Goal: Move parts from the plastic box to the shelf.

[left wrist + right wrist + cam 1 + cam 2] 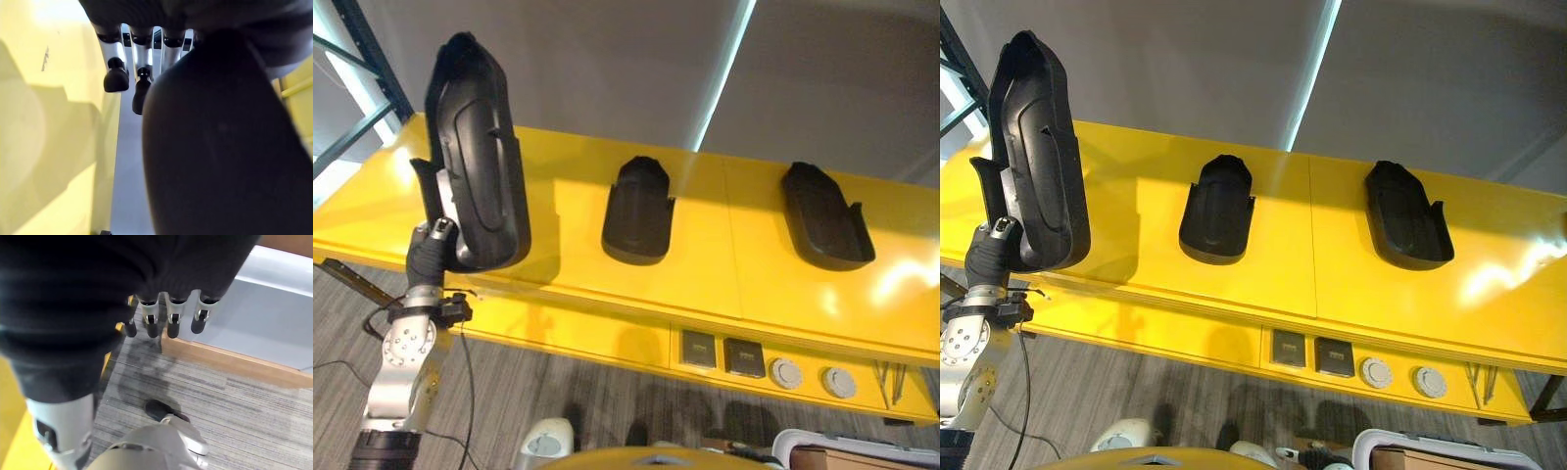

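Observation:
A long black moulded part (480,157) stands upright over the left end of the yellow shelf (724,245), its lower end near the shelf's front edge. My left hand (433,247) is shut on that lower end from below; in the left wrist view its fingers (115,73) reach along the part (220,147). Two more black parts lie flat on the shelf, one in the middle (638,211) and one at the right (824,215). My right hand (172,320) hangs over the carpet with relaxed fingers and holds nothing, beside the pale plastic box (264,298).
Below the shelf top, a lower shelf carries dark square boxes (724,354) and round white discs (813,377). A dark rack post (372,59) rises at the far left. The box rests on a wooden base (230,364).

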`<state>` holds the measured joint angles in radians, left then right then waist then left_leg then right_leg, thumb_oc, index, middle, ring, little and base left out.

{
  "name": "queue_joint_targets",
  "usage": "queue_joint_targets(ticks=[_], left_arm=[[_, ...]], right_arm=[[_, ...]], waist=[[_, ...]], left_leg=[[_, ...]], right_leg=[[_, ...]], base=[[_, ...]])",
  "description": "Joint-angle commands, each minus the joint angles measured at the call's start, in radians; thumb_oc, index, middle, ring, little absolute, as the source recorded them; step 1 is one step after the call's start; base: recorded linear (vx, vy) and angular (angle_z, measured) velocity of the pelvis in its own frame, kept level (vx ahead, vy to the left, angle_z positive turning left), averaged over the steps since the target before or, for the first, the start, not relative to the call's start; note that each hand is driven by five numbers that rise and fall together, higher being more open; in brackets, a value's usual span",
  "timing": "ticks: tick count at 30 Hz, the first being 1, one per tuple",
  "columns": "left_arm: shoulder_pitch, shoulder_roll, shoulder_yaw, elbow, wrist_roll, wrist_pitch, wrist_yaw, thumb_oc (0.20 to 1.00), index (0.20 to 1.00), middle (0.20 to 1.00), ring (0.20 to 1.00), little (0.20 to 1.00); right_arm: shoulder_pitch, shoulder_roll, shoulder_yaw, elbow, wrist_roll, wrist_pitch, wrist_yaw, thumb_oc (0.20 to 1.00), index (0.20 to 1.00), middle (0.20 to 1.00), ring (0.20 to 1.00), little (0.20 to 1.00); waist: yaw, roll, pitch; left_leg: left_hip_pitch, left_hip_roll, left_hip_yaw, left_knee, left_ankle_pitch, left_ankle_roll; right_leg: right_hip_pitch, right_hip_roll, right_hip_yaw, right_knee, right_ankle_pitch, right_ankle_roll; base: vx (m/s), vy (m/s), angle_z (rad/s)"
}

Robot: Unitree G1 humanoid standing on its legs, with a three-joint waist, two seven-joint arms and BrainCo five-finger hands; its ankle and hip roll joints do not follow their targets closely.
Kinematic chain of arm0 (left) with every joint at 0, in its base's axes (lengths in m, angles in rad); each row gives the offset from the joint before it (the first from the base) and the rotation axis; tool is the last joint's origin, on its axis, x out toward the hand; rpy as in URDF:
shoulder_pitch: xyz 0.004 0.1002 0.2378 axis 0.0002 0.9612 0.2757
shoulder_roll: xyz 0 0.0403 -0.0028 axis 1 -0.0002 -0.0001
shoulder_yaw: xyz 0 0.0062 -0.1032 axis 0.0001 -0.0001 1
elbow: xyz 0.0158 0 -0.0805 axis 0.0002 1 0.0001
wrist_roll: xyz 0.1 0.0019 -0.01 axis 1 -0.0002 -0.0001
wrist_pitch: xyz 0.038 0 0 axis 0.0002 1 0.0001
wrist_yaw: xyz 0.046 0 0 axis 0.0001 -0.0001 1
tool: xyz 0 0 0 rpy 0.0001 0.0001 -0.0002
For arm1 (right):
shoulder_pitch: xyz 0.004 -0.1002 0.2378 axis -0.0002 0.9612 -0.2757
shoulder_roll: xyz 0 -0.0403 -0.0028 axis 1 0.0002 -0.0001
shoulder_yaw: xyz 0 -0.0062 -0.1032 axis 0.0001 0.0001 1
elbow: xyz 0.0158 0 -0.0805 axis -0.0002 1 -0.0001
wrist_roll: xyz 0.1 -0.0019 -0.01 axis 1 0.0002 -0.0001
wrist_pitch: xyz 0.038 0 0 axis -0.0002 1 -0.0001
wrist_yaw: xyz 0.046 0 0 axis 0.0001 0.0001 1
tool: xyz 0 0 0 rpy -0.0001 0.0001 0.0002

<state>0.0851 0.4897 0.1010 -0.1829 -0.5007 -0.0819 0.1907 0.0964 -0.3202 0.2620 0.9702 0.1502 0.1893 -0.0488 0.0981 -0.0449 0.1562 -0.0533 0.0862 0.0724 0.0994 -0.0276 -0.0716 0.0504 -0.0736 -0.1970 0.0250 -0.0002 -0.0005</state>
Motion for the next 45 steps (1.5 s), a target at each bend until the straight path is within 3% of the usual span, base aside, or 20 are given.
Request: queue_joint_targets(ticks=[1, 4, 6, 8, 9, 10, 13, 15, 18, 20, 24, 29, 33, 34, 38, 45], left_arm=[[-0.052, 0.007, 0.057, -0.08, -0.027, -0.069, -0.022, 0.2, 0.2, 0.2, 0.2, 0.2], [-0.042, 0.005, 0.059, -0.075, -0.033, -0.074, -0.037, 0.2, 0.2, 0.2, 0.2, 0.2], [-0.041, 0.009, 0.06, -0.064, -0.028, -0.074, -0.044, 0.2, 0.2, 0.2, 0.2, 0.2], [-0.056, 0.017, 0.054, -0.053, -0.013, -0.065, -0.035, 0.2, 0.2, 0.2, 0.2, 0.2], [-0.057, 0.017, 0.054, -0.053, -0.013, -0.065, -0.035, 0.2, 0.2, 0.2, 0.2, 0.2], [-0.068, 0.025, 0.048, -0.053, 0.001, -0.054, -0.035, 0.2, 0.2, 0.2, 0.2, 0.2], [-0.072, 0.037, 0.048, -0.061, 0.023, -0.036, -0.037, 0.2, 0.2, 0.2, 0.2, 0.2], [-0.063, 0.073, 0.062, -0.063, 0.029, -0.011, -0.054, 0.2, 0.2, 0.2, 0.2, 0.2], [-0.034, 0.105, 0.09, -0.058, 0.029, -0.009, -0.06, 0.2, 0.2, 0.2, 0.2, 0.2], [-0.019, 0.115, 0.104, -0.055, 0.027, -0.01, -0.061, 0.2, 0.2, 0.2, 0.2, 0.2], [-0.02, 0.153, 0.12, -0.006, 0.029, 0.002, -0.027, 0.2, 0.2, 0.2, 0.2, 0.2], [-0.061, 0.114, 0.092, 0.018, 0.114, 0.104, 0.035, 0.2, 0.2, 0.2, 0.2, 0.2], [-0.079, 0.121, 0.083, 0.051, 0.167, 0.162, 0.035, 0.2, 0.2, 0.2, 0.2, 0.2], [-0.105, 0.151, 0.081, 0.111, 0.194, 0.24, 0.015, 0.2, 0.2, 0.2, 0.2, 0.2], [-0.169, 0.229, 0.052, 0.263, 0.209, 0.341, -0.007, 0.2, 0.2, 0.2, 0.2, 0.2], [-0.324, 0.344, -0.025, 0.623, 0.245, 0.333, -0.056, 0.2, 0.2, 0.2, 0.2, 0.2]], right_arm=[[-0.018, -0.026, -0.013, -0.013, -0.003, -0.04, -0.021, 1.0, 1.0, 1.0, 1.0, 1.0], [-0.001, -0.046, -0.025, -0.035, 0.003, -0.032, -0.023, 1.0, 1.0, 1.0, 1.0, 1.0], [0.0, -0.058, -0.025, -0.045, 0.011, -0.015, -0.025, 1.0, 1.0, 1.0, 1.0, 1.0], [-0.02, -0.055, -0.029, -0.02, 0.004, -0.008, -0.014, 1.0, 1.0, 1.0, 1.0, 1.0], [-0.021, -0.055, -0.029, -0.019, 0.004, -0.008, -0.014, 1.0, 1.0, 1.0, 1.0, 1.0], [-0.022, -0.046, -0.04, 0.006, 0.0, -0.026, -0.006, 1.0, 1.0, 1.0, 1.0, 1.0], [-0.019, -0.03, -0.053, 0.023, 0.018, -0.043, -0.006, 1.0, 1.0, 1.0, 1.0, 1.0], [-0.001, -0.006, -0.067, 0.006, 0.004, -0.061, 0.002, 1.0, 1.0, 1.0, 1.0, 1.0], [0.016, 0.006, -0.075, -0.039, 0.007, -0.059, -0.006, 1.0, 1.0, 1.0, 1.0, 1.0], [0.018, 0.006, -0.076, -0.059, 0.001, -0.046, -0.002, 1.0, 1.0, 1.0, 1.0, 1.0], [0.041, -0.013, -0.055, -0.094, -0.051, -0.046, 0.019, 1.0, 1.0, 1.0, 1.0, 1.0], [0.038, -0.024, -0.035, -0.045, -0.089, -0.055, 0.033, 1.0, 1.0, 1.0, 1.0, 1.0], [0.04, -0.029, -0.023, -0.046, -0.103, -0.043, 0.037, 1.0, 1.0, 1.0, 1.0, 1.0], [0.049, -0.045, -0.011, -0.073, -0.133, -0.014, 0.048, 1.0, 1.0, 1.0, 1.0, 1.0], [0.055, -0.072, 0.0, -0.107, -0.14, 0.027, 0.064, 1.0, 1.0, 1.0, 1.0, 1.0], [0.063, -0.114, 0.022, -0.125, -0.185, 0.049, 0.09, 1.0, 1.0, 1.0, 1.0, 1.0]], waist=[[0.002, 0.026, -0.018], [0.002, 0.038, -0.011], [0.0, 0.044, -0.004], [-0.001, 0.047, 0.0], [0.0, 0.047, 0.001], [0.003, 0.05, 0.006], [0.014, 0.047, 0.016], [0.029, 0.041, 0.024], [0.043, 0.035, 0.029], [0.046, 0.034, 0.028], [0.005, 0.028, 0.016], [-0.016, 0.013, -0.019], [-0.024, 0.011, -0.033], [-0.04, 0.014, -0.048], [-0.073, 0.025, -0.061], [-0.129, 0.047, -0.06]], left_leg=[[-0.006, 0.039, 0.002, -0.118, 0.133, -0.025], [-0.019, 0.091, -0.02, -0.155, 0.185, -0.042], [-0.016, 0.103, -0.048, -0.124, 0.167, -0.039], [0.008, 0.082, -0.058, -0.081, 0.11, -0.028], [0.007, 0.081, -0.057, -0.077, 0.107, -0.028], [0.015, 0.064, -0.058, -0.038, 0.074, -0.023], [0.012, 0.027, -0.074, 0.018, 0.03, -0.007], [0.016, -0.025, -0.082, 0.048, -0.017, 0.029], [0.035, -0.058, -0.059, 0.045, -0.04, 0.053], [0.044, -0.063, -0.042, 0.041, -0.046, 0.059], [0.077, -0.086, -0.004, 0.004, -0.051, 0.071], [0.076, -0.089, 0.001, -0.034, -0.037, 0.067], [0.077, -0.079, 0.018, -0.044, -0.032, 0.059], [0.082, -0.063, 0.041, -0.062, -0.024, 0.049], [0.093, -0.047, 0.066, -0.078, -0.016, 0.042], [0.105, -0.032, 0.099, -0.088, -0.009, 0.04]], right_leg=[[0.02, 0.037, 0.034, -0.05, 0.01, 0.119], [0.03, 0.019, 0.036, -0.018, -0.015, 0.118], [0.024, -0.005, 0.044, 0.019, -0.032, 0.119], [0.004, -0.052, 0.053, 0.053, -0.032, 0.137], [0.003, -0.053, 0.055, 0.055, -0.033, 0.138], [-0.004, -0.091, 0.047, 0.082, -0.026, 0.152], [0.001, -0.136, 0.055, 0.102, -0.018, 0.177], [0.002, -0.198, 0.058, 0.122, 0.002, 0.208], [-0.017, -0.242, 0.018, 0.164, 0.052, 0.221], [-0.024, -0.243, 0.002, 0.177, 0.059, 0.224], [-0.059, -0.138, 0.02, 0.141, 0.035, 0.215], [-0.045, -0.065, 0.072, 0.012, 0.049, 0.189], [-0.03, -0.052, 0.07, -0.016, 0.046, 0.182], [-0.021, -0.04, 0.069, -0.035, 0.041, 0.179], [-0.014, -0.026, 0.076, -0.04, 0.03, 0.175], [-0.019, -0.014, 0.092, -0.018, 0.009, 0.171]], base=[[0.02, 0.325, 0.03], [0.02, 0.338, 0.09], [0.02, 0.472, -0.01], [-0.01, 0.454, -0.26], [-0.02, 0.43, -0.33], [-0.01, 0.309, -0.19], [-0.02, 0.388, -0.1], [-0.02, 0.42, -0.2], [-0.03, 0.241, -0.22], [-0.01, 0.138, -0.38], [0.03, 0.053, -0.43], [0.09, -0.114, 0.08], [0.1, -0.085, 0.1], [0.11, -0.09, -0.05], [0.1, -0.05, -0.05], [0.06, 0.013, -0.07]])
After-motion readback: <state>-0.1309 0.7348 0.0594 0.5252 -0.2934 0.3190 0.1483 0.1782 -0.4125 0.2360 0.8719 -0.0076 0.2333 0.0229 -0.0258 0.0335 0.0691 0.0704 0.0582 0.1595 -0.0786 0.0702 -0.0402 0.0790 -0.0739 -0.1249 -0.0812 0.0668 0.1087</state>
